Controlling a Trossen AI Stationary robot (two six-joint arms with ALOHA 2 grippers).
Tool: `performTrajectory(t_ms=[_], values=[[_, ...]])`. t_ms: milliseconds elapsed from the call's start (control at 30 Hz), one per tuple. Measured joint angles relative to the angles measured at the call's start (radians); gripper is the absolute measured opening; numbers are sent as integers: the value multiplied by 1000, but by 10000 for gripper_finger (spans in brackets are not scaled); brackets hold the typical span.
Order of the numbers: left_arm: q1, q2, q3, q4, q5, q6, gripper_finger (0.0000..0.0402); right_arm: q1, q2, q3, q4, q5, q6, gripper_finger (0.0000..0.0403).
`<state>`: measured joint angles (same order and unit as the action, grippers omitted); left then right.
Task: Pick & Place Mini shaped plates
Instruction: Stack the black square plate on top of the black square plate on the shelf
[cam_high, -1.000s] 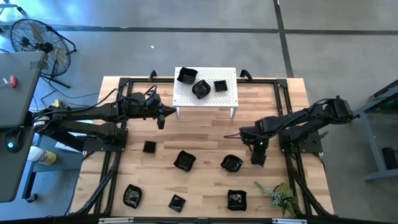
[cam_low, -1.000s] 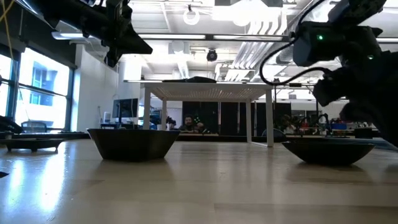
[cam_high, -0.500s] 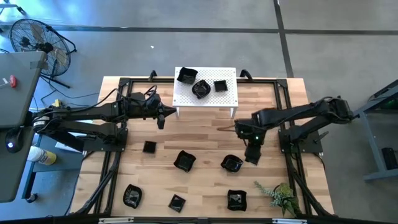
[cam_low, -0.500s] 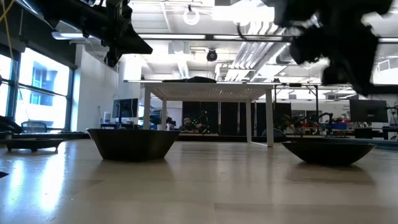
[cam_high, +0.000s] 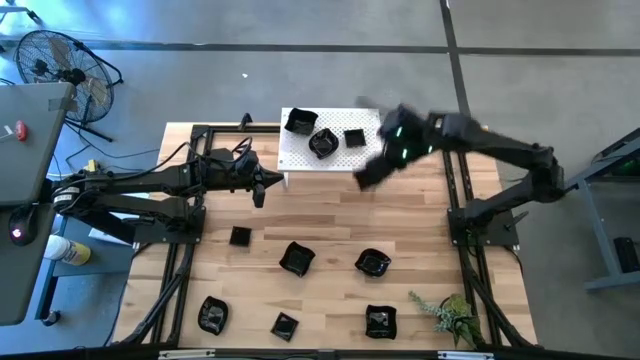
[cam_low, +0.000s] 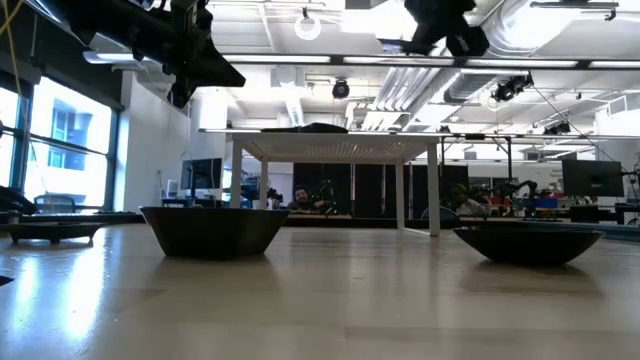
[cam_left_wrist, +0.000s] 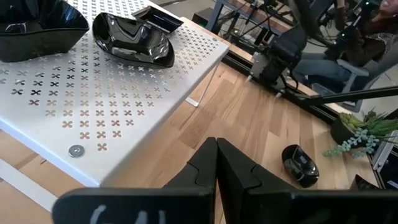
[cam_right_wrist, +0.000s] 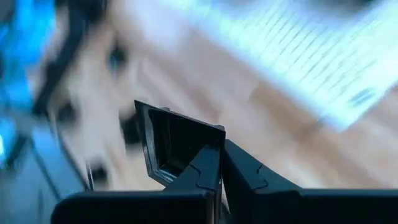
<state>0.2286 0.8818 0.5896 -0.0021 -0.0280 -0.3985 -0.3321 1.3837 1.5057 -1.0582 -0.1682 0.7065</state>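
Counter: pale wood planks, six mini shaped plates scattered across the near half, a green plant sprig at the near right corner.
Stand: white perforated stand at the far edge, three black plates on top.
Room: grey floor, a fan off to the far left; bright ceiling lights and desks beyond the counter.
Right claw: my right claw is clamped on a square black plate, pinched by its rim.
Right arm: stretched up and across, carrying that plate in the air just beside the stand's right end.
Left claw: my left claw is pressed fully together, empty.
Left arm: reaching level, hovering just off the stand's left end.
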Motion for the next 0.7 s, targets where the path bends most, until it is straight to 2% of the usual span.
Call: performTrajectory(t_ms=[167, 333, 500, 700], values=[[0, 0, 0, 0, -4, 5, 0, -202, 76, 90, 4, -4, 35, 7], [0, 0, 0, 1, -7, 9, 0, -323, 209, 106, 19, -112, -11, 7], [0, 0, 0, 1, -8, 10, 0, -380, 302, 101, 61, -163, -34, 7], [0, 0, 0, 1, -8, 10, 0, -406, 333, 101, 90, -175, -42, 7]])
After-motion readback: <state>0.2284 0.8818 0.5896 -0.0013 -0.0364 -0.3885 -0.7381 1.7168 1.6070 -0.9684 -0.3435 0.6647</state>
